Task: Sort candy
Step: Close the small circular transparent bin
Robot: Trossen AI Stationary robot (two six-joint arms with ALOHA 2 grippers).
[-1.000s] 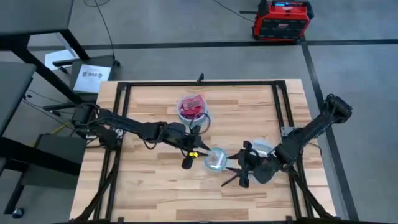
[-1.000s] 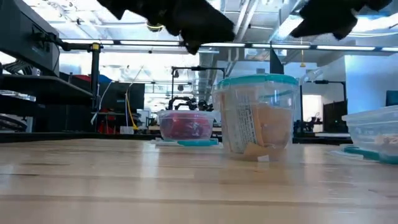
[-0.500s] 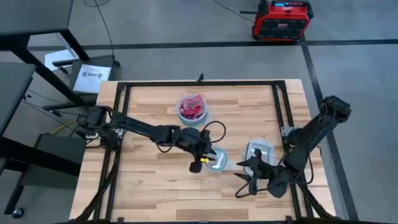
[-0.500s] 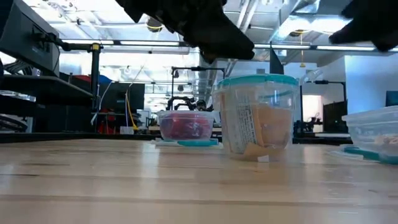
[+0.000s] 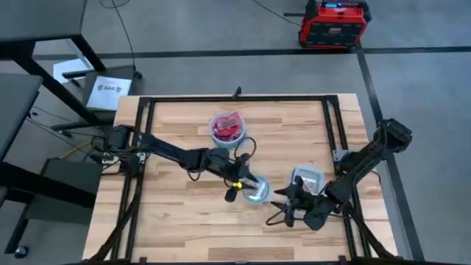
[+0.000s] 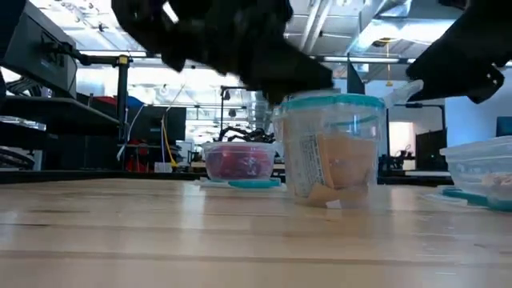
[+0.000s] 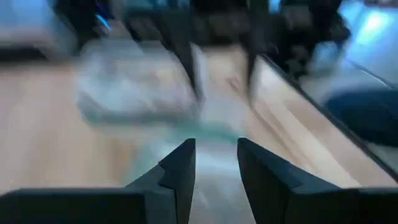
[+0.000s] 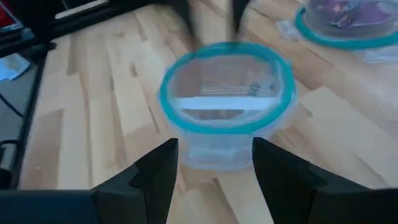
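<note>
The left gripper (image 5: 237,190) hangs over the left rim of a clear round tub with a teal rim (image 5: 257,191) at the table's middle, fingers (image 7: 181,169) slightly parted and holding nothing visible. The right gripper (image 5: 283,208) sits just right of that tub, facing it, fingers (image 8: 155,174) spread wide and empty. Orange-tan candy (image 6: 344,172) lies inside the tub. Red candy (image 5: 227,128) fills a bowl (image 6: 238,162) farther back. A clear rectangular tub (image 5: 307,179) stands at the right.

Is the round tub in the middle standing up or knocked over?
Standing up. The round tub sits flat on the table, its teal rim level on top.
</note>
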